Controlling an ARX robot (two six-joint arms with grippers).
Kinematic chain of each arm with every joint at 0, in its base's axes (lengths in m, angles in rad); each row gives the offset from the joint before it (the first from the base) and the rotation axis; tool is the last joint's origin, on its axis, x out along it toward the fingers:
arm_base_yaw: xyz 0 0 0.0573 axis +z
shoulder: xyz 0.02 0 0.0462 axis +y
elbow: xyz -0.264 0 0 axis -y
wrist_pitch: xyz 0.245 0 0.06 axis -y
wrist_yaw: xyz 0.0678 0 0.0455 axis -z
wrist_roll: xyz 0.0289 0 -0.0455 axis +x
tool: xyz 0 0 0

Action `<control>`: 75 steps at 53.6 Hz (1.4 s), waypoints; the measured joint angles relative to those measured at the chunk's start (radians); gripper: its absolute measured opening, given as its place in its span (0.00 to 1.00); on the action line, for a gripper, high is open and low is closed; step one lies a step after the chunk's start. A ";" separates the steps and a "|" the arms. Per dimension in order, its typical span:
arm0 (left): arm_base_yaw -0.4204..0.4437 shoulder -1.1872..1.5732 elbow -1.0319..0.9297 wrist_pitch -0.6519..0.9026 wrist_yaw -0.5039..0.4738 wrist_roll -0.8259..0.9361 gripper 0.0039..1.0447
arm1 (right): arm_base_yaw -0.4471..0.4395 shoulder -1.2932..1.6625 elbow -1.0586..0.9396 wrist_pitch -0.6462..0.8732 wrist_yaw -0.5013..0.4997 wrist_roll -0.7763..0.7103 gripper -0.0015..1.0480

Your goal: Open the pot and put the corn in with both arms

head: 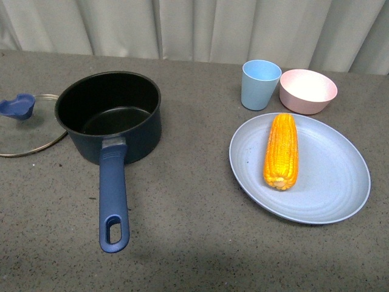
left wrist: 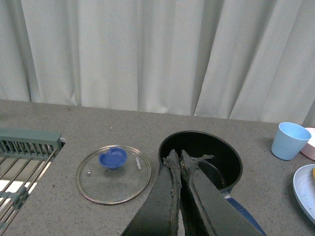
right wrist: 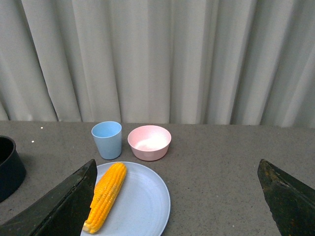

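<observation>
The dark navy pot [head: 109, 115] stands open at the left, black inside, its long blue handle [head: 113, 201] pointing to the front. Its glass lid [head: 24, 125] with the blue knob lies flat on the table left of it. The corn [head: 281, 151] lies on a light blue plate [head: 328, 182] at the right. Neither arm shows in the front view. My left gripper [left wrist: 178, 156] is shut and empty, held back short of the pot [left wrist: 206, 152], with the lid [left wrist: 113, 173] beside it. My right gripper [right wrist: 177, 172] is wide open, held back short of the plate.
A light blue cup [head: 260, 84] and a pink bowl [head: 307, 90] stand behind the plate. A grey-green dish rack [left wrist: 24, 162] sits beyond the lid at the table's left. A pale curtain hangs along the far edge.
</observation>
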 joint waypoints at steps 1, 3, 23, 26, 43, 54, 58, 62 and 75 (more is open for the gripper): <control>0.000 -0.006 0.000 -0.005 0.000 0.000 0.03 | 0.000 0.000 0.000 0.000 0.000 0.000 0.91; 0.000 -0.014 0.000 -0.014 0.000 0.000 0.03 | 0.000 0.000 0.000 0.000 0.000 0.000 0.91; 0.000 -0.228 0.000 -0.243 0.000 0.001 0.03 | 0.000 0.000 0.000 0.000 0.000 0.000 0.91; 0.000 -0.240 0.000 -0.246 0.000 0.001 0.03 | 0.000 0.000 0.000 0.000 0.000 0.000 0.91; 0.000 -0.242 0.000 -0.249 0.000 0.000 0.47 | -0.016 0.141 0.015 0.050 0.142 -0.084 0.91; 0.000 -0.242 0.000 -0.249 0.000 0.000 0.88 | -0.147 0.855 0.182 0.431 0.032 0.027 0.91; 0.000 -0.242 0.000 -0.249 0.000 0.002 0.95 | -0.147 1.049 0.248 0.479 0.017 0.067 0.91; 0.000 -0.242 0.000 -0.249 0.000 0.003 0.93 | -0.130 1.268 0.339 0.484 -0.009 0.108 0.91; 0.000 -0.242 0.000 -0.249 0.000 0.003 0.94 | 0.004 1.650 0.630 0.378 -0.027 0.238 0.91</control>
